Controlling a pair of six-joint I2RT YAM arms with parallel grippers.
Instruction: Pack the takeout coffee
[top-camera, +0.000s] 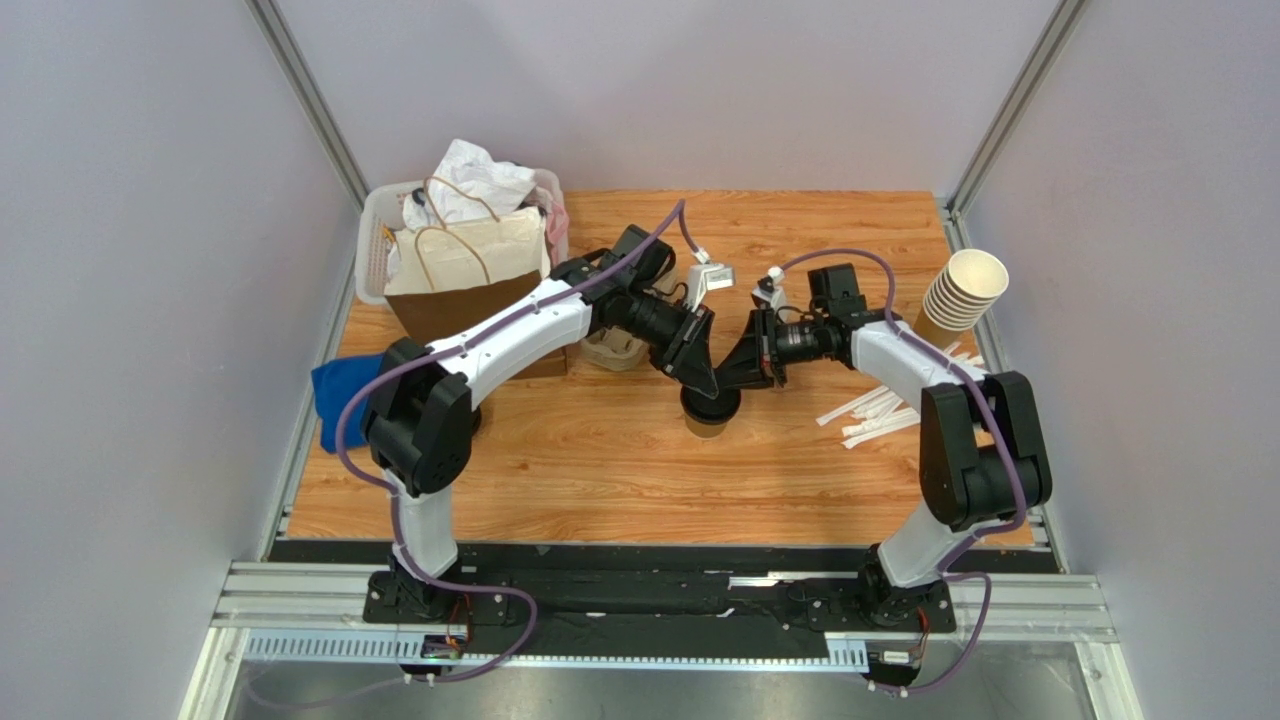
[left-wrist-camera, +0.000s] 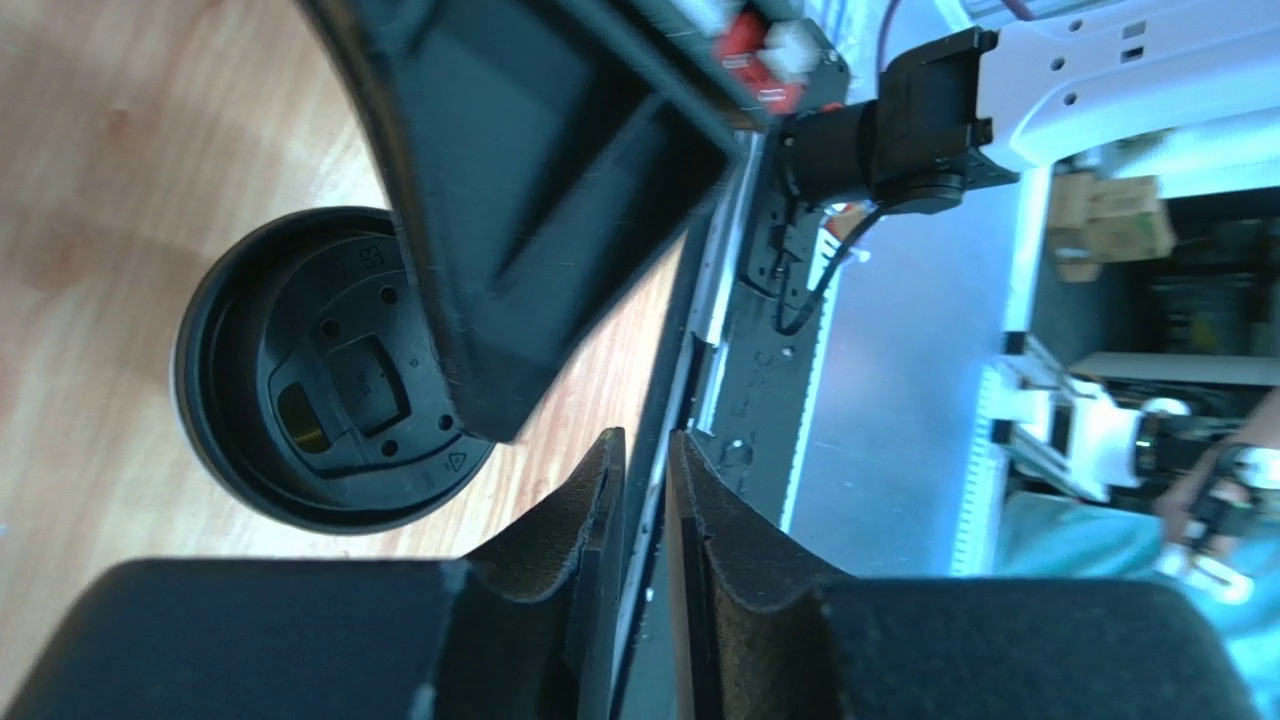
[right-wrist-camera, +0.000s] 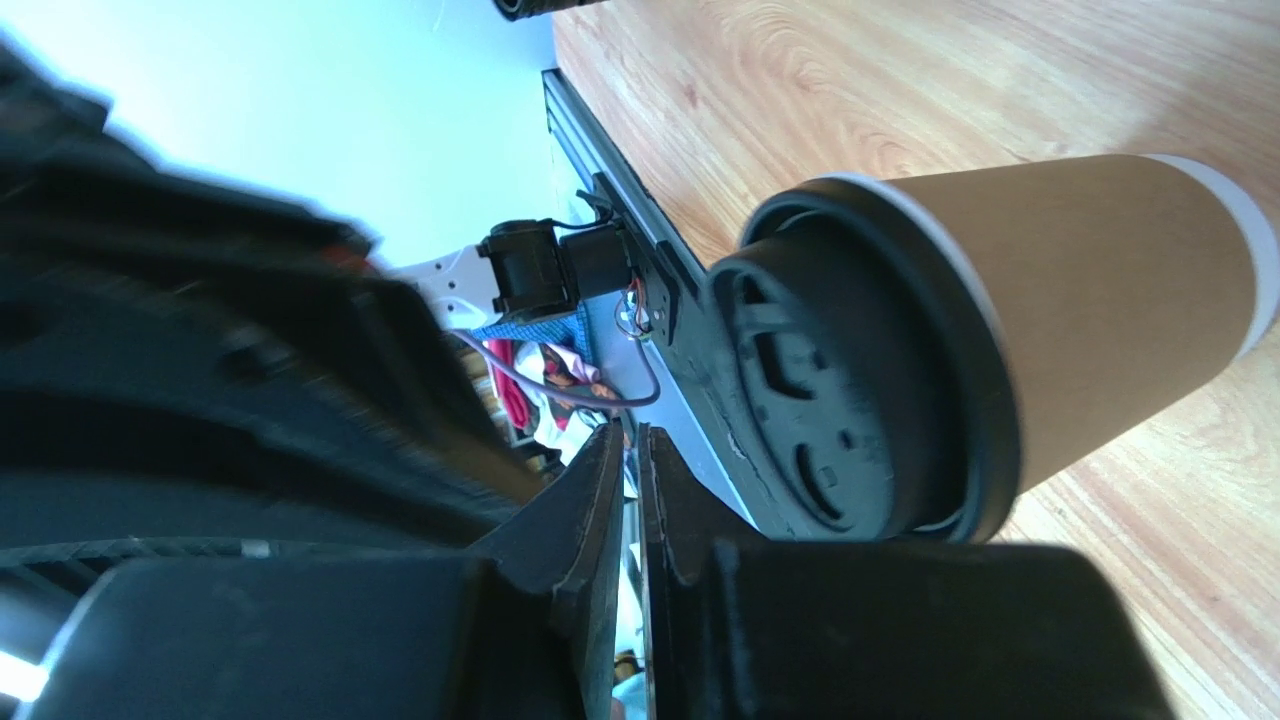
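Note:
The takeout coffee (top-camera: 709, 408), a tan paper cup with a black lid, stands upright on the wooden table (top-camera: 601, 465) at mid-table. Both grippers hover just above it, tips nearly meeting. My left gripper (top-camera: 700, 365) comes from the left; in its wrist view its jaws (left-wrist-camera: 646, 438) stand a narrow gap apart and empty, the lid (left-wrist-camera: 323, 375) lying off to the side below. My right gripper (top-camera: 748, 365) comes from the right. Its jaws (right-wrist-camera: 631, 429) are pressed almost together on nothing, with the cup (right-wrist-camera: 1112, 300) beside them, not between them.
A brown paper bag (top-camera: 466, 285) stands at the back left in front of a white basket (top-camera: 373, 225) of crumpled paper. A stack of lidless cream cups (top-camera: 962, 293) lies at the right edge, white sticks (top-camera: 879, 413) near it. A blue cloth (top-camera: 328, 393) lies at the left edge.

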